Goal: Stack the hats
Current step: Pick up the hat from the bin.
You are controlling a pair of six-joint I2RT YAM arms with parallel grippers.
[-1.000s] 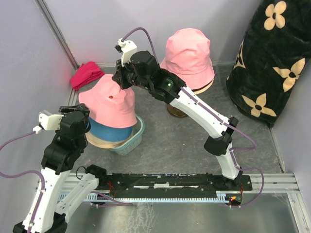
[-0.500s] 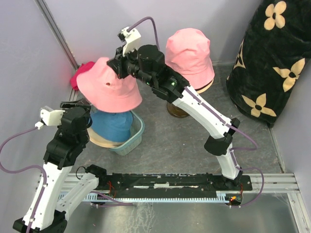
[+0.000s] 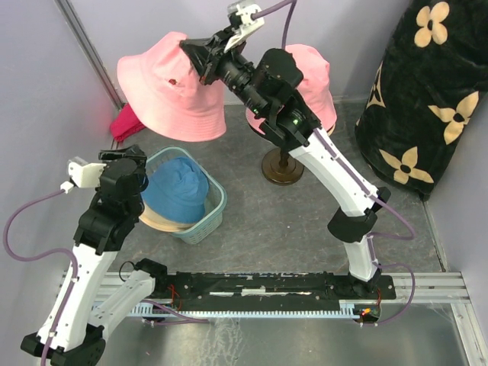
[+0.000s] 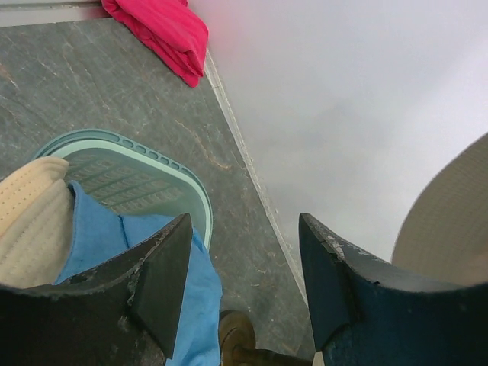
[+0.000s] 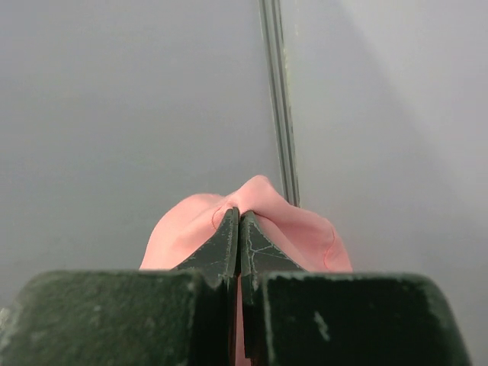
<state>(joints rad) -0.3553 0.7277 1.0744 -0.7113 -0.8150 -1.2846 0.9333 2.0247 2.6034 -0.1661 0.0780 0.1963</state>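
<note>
I have the raised pink hat (image 3: 169, 88) hanging high at far left, my right gripper (image 5: 239, 221) clamped on its crown. A second pink hat (image 3: 311, 84) sits far centre. At near left, the basket (image 3: 218, 200) holds the blue hat (image 3: 177, 191) over the beige hat (image 3: 156, 223). My left gripper (image 4: 244, 229) is beside it, jaws apart.

Soft, even, bright light; only faint shadows on the table (image 3: 290, 221). Top view is sharp. The left wrist view's wall (image 4: 366, 114) glares pale, pink-tinted at the top.
</note>
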